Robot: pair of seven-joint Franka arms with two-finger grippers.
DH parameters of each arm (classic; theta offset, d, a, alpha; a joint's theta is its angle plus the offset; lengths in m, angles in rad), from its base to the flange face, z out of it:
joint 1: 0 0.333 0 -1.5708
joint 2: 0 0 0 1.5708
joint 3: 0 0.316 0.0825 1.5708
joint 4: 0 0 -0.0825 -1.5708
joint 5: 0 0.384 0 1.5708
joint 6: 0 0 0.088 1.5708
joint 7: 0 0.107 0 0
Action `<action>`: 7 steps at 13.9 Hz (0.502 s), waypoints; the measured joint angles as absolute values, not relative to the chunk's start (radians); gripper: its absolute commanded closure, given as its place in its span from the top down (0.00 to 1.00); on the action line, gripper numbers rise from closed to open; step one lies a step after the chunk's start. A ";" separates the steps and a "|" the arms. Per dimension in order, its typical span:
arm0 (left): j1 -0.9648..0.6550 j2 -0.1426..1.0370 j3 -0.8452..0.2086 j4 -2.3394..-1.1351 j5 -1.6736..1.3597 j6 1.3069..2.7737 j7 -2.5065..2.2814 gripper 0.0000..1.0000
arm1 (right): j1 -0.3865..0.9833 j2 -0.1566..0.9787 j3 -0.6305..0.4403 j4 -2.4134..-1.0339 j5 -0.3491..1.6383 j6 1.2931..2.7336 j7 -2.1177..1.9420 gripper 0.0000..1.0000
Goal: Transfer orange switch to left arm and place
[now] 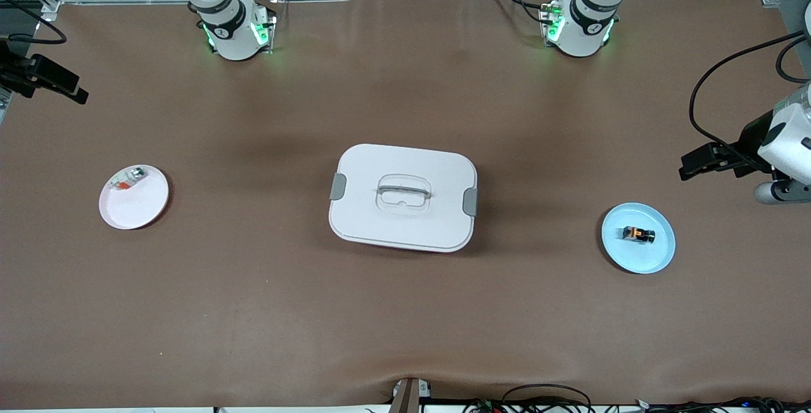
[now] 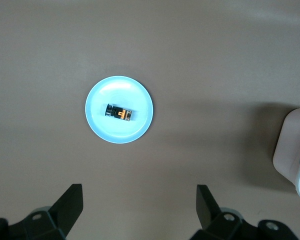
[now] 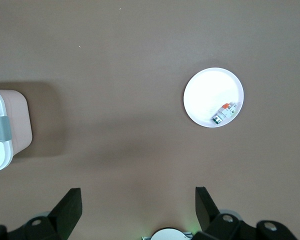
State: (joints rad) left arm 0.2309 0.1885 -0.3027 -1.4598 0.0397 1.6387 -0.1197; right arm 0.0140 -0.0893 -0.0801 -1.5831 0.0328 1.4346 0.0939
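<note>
Starting high, we hold the left gripper [image 2: 140,210] spread wide over the blue plate [image 1: 659,258], orange switch [image 1: 637,234] at its centre; the box [image 1: 403,197] at three o'clock leaves the way down clear. The right gripper [image 3: 138,210] waits, wide.

Brown table [image 1: 405,311], white box [image 1: 403,223] mid-table, pink plate [image 1: 142,207], blue plate [image 1: 652,258]

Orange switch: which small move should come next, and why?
Probably lower the left gripper toward the orange switch. The switch lies untouched on the blue plate at the left arm's end, the open gripper hovers nearby, and the box sits mid-table. The right gripper waits, open.
</note>
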 measured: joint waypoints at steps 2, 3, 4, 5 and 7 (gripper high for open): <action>0.231 0.189 -0.303 -1.460 0.040 1.639 -0.120 1.00 | 0.014 -0.089 -0.080 -1.583 0.033 1.434 0.107 1.00; 0.231 0.189 -0.303 -1.460 0.040 1.638 -0.120 1.00 | 0.014 -0.089 -0.080 -1.583 0.033 1.434 0.110 1.00; 0.231 0.189 -0.303 -1.460 0.040 1.638 -0.120 1.00 | 0.014 -0.089 -0.080 -1.583 0.033 1.434 0.111 1.00; 0.232 0.190 -0.303 -1.460 0.040 1.638 -0.120 1.00 | 0.014 -0.089 -0.080 -1.583 0.033 1.434 0.111 1.00; 0.231 0.190 -0.303 -1.460 0.040 1.638 -0.120 1.00 | 0.014 -0.089 -0.080 -1.583 0.033 1.434 0.111 1.00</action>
State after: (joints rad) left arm 0.2314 0.1903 -0.3027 -1.4598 0.0397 1.6376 -0.1197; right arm 0.0140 -0.0893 -0.0802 -1.5833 0.0333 1.4341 0.1113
